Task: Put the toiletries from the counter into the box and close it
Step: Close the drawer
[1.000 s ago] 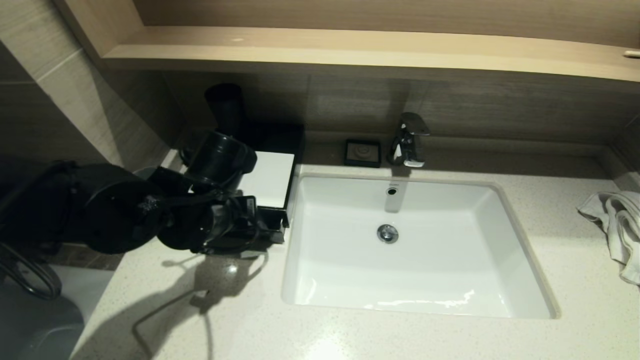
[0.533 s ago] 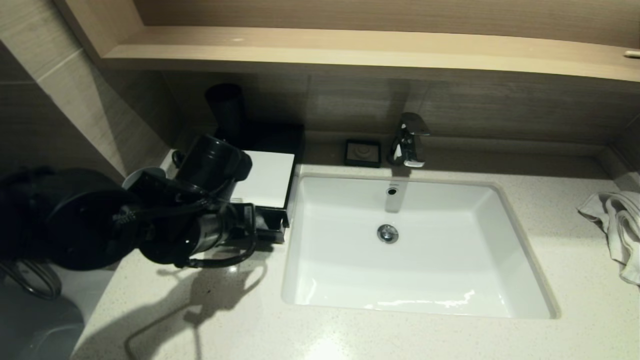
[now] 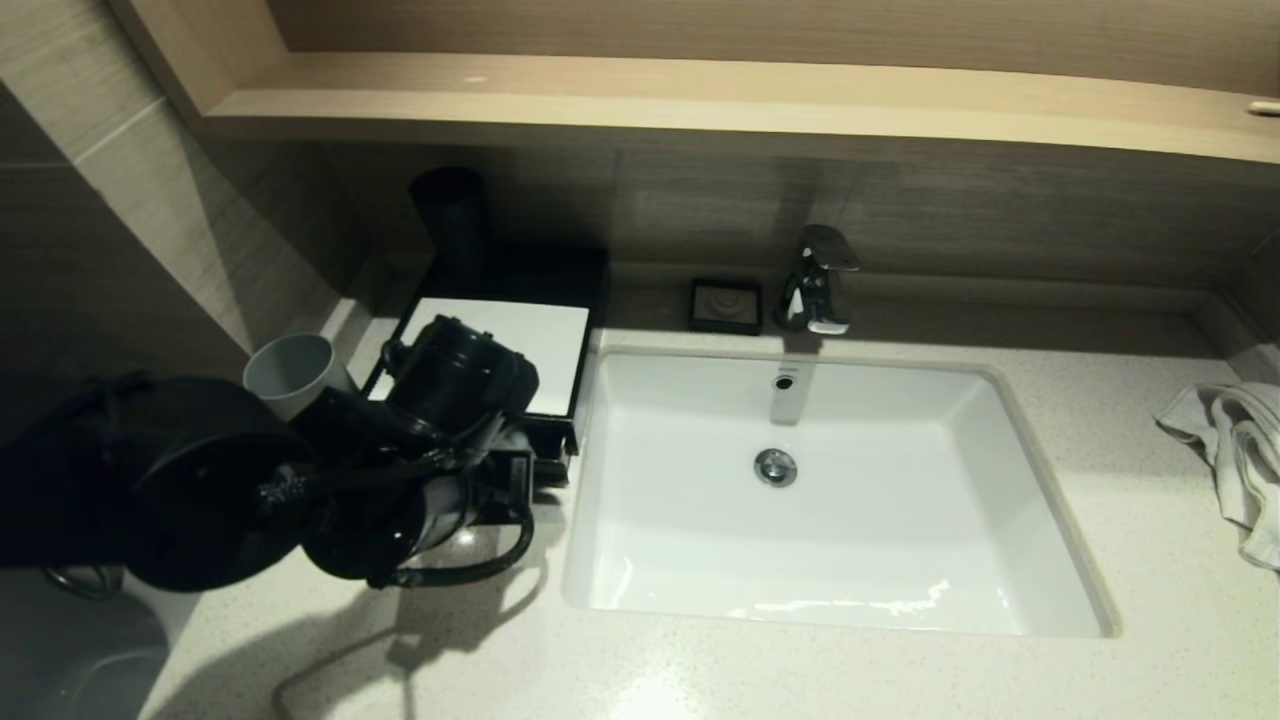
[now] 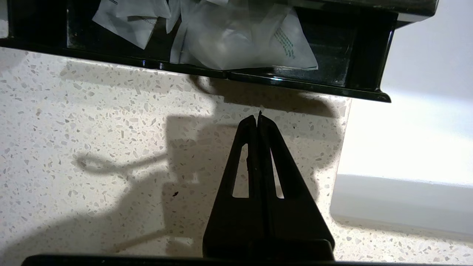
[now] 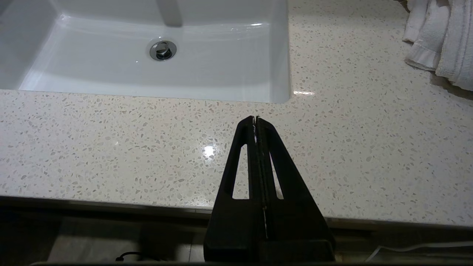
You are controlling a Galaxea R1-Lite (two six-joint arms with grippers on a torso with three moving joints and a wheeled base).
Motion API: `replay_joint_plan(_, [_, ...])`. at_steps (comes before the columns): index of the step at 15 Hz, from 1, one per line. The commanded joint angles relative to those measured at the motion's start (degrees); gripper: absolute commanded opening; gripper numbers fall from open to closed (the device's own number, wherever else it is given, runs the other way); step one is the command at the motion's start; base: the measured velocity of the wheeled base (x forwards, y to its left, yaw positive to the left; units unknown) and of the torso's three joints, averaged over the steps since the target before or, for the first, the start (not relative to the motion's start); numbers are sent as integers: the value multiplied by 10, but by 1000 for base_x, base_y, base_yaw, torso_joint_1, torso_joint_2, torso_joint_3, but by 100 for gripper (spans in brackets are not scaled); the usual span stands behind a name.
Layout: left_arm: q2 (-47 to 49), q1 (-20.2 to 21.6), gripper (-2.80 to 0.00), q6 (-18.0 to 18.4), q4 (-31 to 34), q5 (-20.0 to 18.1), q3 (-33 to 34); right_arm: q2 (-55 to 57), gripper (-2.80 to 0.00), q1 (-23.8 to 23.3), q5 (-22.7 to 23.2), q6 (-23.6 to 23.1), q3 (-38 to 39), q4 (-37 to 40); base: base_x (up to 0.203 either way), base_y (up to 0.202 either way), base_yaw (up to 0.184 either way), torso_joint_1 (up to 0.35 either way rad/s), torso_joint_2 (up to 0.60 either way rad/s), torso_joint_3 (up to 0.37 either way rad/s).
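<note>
The black box (image 3: 520, 345) with its white top stands left of the basin, and its drawer (image 4: 295, 82) is pulled out toward me. White sachets with green print, the toiletries (image 4: 236, 40), lie inside the drawer. My left gripper (image 4: 257, 117) is shut and empty. It hovers over the speckled counter (image 4: 92, 129) a short way in front of the drawer's front rim, not touching it. The left arm (image 3: 400, 470) covers the drawer's left part in the head view. My right gripper (image 5: 255, 119) is shut and empty, parked over the counter's front edge.
A grey cup (image 3: 290, 368) stands left of the box. The white basin (image 3: 830, 590) fills the middle, with the tap (image 3: 820, 280) and a black soap dish (image 3: 725, 305) behind it. A white towel (image 3: 1230, 450) lies at the far right.
The left arm has drawn back toward the counter's front, away from the box, uncovering the grey cup. The drawer stands where it was.
</note>
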Motion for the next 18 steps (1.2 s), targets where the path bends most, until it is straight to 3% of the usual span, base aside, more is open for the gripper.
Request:
replay_joint_plan(1, [18, 0, -280, -2, -1, 2, 0, 0, -280, 0, 1, 0, 0, 0, 0, 0, 0, 0, 0, 0])
replay_joint_plan(18, [69, 10, -280, -1, -11, 5, -70, 0, -280, -1, 0, 0, 0, 0, 0, 0, 0, 0, 0, 0])
